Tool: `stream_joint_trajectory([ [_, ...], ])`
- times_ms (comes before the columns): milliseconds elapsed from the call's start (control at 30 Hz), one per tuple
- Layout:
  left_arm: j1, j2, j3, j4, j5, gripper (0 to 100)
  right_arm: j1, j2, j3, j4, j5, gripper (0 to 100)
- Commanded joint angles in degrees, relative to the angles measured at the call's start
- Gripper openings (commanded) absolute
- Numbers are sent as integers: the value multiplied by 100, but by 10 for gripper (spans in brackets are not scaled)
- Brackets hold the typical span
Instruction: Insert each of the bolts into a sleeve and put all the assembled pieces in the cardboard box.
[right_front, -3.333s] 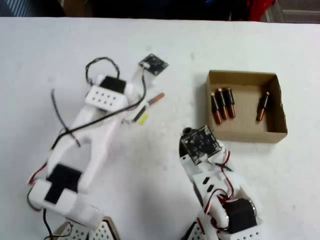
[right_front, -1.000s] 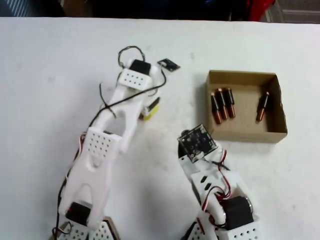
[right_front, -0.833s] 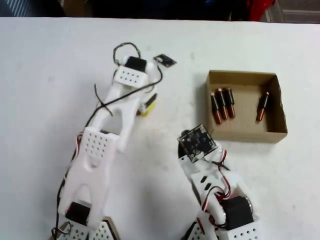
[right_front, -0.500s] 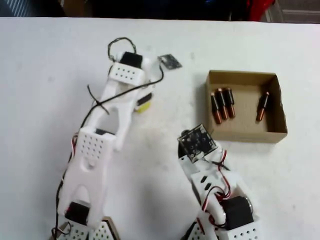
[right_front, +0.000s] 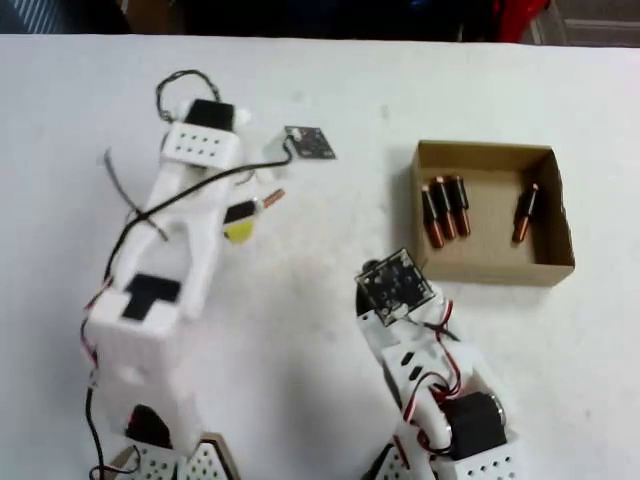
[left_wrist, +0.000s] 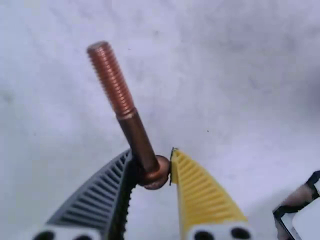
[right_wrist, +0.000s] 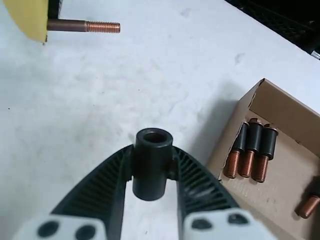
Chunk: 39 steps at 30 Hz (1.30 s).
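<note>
My left gripper (left_wrist: 150, 167) is shut on the head of a copper bolt (left_wrist: 120, 102), whose threaded end points away from the fingers; in the high view that bolt (right_front: 268, 199) pokes out from the left gripper (right_front: 245, 215) toward the box. My right gripper (right_wrist: 152, 170) is shut on a black sleeve (right_wrist: 151, 162), upright with its bore showing. In the right wrist view the bolt (right_wrist: 85, 26) sticks out sideways from the left gripper's yellow finger (right_wrist: 31, 17). The cardboard box (right_front: 545, 268) at the right holds several assembled bolt-and-sleeve pieces (right_front: 444, 210).
The right arm (right_front: 430, 380) stands in front of the box, its wrist camera board (right_front: 399, 285) near the box's front-left corner. The left arm's camera board (right_front: 308, 144) hangs left of the box. Bare white table (right_front: 330, 90) lies behind and between the arms.
The left arm has swung back to the left and lifted, carrying the bolt away from the table centre. The right arm has stayed in place.
</note>
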<state>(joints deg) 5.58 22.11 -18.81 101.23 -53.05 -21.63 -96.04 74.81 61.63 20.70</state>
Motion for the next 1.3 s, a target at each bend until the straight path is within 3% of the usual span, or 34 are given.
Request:
stream_joint_trajectory([
  [0, -31, -1314, 686, 70, -158, 56, 48, -57, -53, -154, -9, 16],
  [200, -57, -2475, 2382, -246, -677, 44, 48, -57, -53, -154, -9, 16],
  [433, -356, -3196, 4053, -1556, -1363, 24, 48, -57, -44, -154, -18, 16],
  [700, -796, -2756, 5011, -3429, -2347, 27, 48, -57, -44, -154, -18, 16],
  [967, -804, -1930, 4765, -3499, -2804, 29, 48, -57, -44, -154, -9, 16],
  [1133, -804, -1789, 4536, -3499, -2778, 139, 48, -57, -44, -154, -9, 16],
  [1267, -804, -1798, 4536, -3543, -2778, 142, 48, -57, -44, -154, -9, 16],
])
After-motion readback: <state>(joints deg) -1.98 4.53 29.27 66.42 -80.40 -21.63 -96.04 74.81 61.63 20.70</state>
